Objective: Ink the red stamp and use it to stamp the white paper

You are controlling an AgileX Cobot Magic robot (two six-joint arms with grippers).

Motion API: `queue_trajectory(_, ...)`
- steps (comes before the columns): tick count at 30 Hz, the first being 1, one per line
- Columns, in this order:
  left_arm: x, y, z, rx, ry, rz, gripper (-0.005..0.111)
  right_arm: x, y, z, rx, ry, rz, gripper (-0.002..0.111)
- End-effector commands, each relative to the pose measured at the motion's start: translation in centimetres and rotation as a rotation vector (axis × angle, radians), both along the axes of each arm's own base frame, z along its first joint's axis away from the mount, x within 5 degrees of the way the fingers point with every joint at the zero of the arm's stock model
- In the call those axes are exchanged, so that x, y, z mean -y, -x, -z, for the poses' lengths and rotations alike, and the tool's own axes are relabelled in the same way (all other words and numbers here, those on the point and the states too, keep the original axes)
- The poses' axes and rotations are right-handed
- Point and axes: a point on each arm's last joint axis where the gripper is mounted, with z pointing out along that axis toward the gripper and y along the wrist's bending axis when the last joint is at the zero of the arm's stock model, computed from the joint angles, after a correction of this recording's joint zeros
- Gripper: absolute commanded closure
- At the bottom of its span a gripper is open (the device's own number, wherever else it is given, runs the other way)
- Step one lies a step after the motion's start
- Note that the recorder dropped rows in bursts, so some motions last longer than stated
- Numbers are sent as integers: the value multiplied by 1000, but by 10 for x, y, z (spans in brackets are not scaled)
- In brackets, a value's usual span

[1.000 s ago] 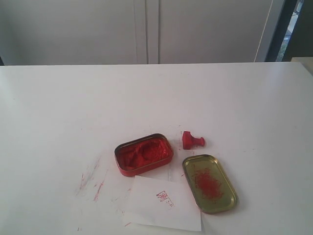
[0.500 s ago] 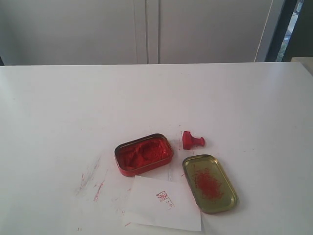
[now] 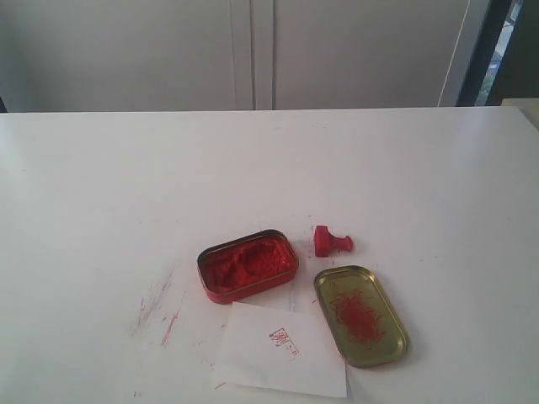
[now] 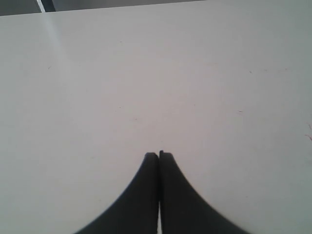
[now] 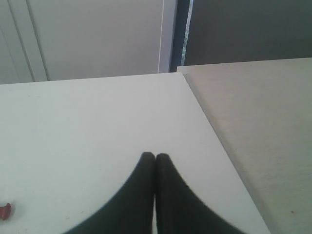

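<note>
The red stamp [image 3: 331, 242] lies on its side on the white table, just right of the open red tin of ink paste [image 3: 248, 265]. The white paper [image 3: 280, 349] lies at the front edge below the tin and bears a small red square imprint [image 3: 285, 339]. Neither arm shows in the exterior view. My left gripper [image 4: 159, 155] is shut with nothing in it, over bare tabletop. My right gripper [image 5: 155, 156] is shut and empty too, near the table's corner. A sliver of the red stamp [image 5: 4, 211] shows at the edge of the right wrist view.
The tin's gold lid [image 3: 361, 315], smeared red inside, lies right of the paper. Red smears [image 3: 160, 307] mark the tabletop left of the paper. A lower beige surface [image 5: 263, 126] adjoins the table's edge in the right wrist view. White cabinet doors [image 3: 253, 50] stand behind the table.
</note>
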Motion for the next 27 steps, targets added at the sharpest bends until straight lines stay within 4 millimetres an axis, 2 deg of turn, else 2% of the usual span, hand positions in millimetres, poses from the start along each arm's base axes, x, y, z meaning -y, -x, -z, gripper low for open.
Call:
queue_trajectory(1,0,0,1,-1,1,-2,107,1,0,0,5,20,7,108)
queue_trajectory(16,0,0,1,-1,1,-2,107,1,4,-1,19,5,5,108)
queue_trajectory(21,0,0,1,-1,1,-2,107,-4,16,-4,65,-138,-24,108)
queue_trajectory(27,0,0,1,-1,1,-2,107,-7,18,-3,67,-204,-38,108)
